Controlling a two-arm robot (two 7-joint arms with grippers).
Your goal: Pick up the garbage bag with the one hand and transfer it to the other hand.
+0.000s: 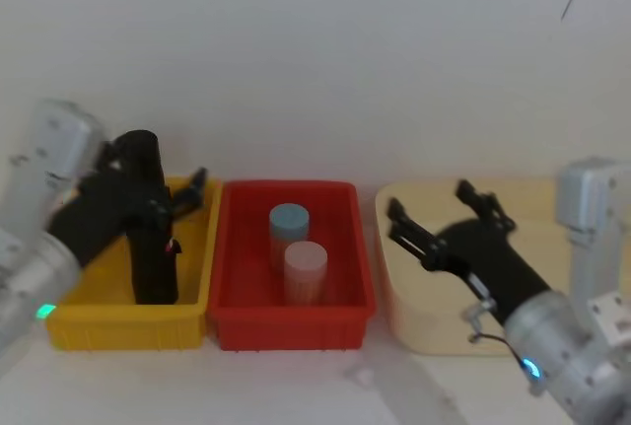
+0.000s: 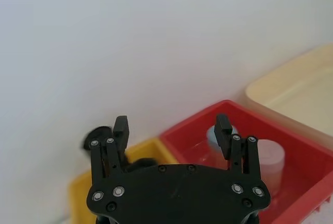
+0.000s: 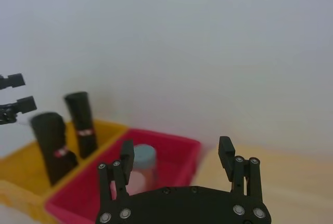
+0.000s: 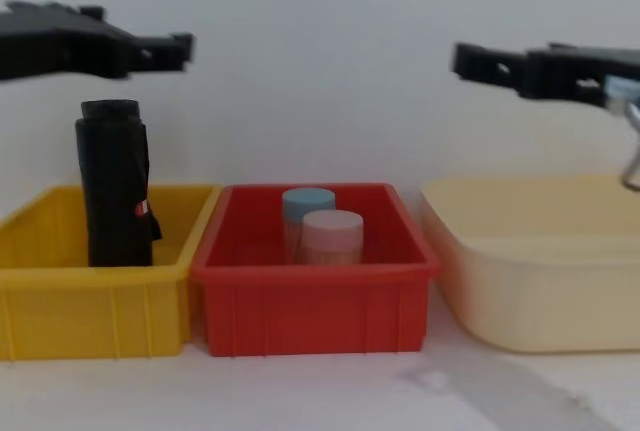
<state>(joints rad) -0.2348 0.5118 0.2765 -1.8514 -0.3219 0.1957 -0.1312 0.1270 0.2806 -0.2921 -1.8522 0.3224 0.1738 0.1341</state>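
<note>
Head view: left gripper over the yellow bin, close beside the upright garbage bag. Right gripper spread wide above the cream tub. Risk: a tight, slick plastic cylinder may twist out of a shallow pinch, or topple if nudged off-centre.

Left wrist view: fingers wide apart, nothing between them; bag not gripped.

Right wrist view: garbage bag and second roll stand near each other in the yellow bin, matt black, with red labels. Closing on both would spoil the handover.

Chest view: left gripper higher than the bag's top. Bins rigid, ribbed plastic. Jars in the red bin are smooth and flat-lidded.
</note>
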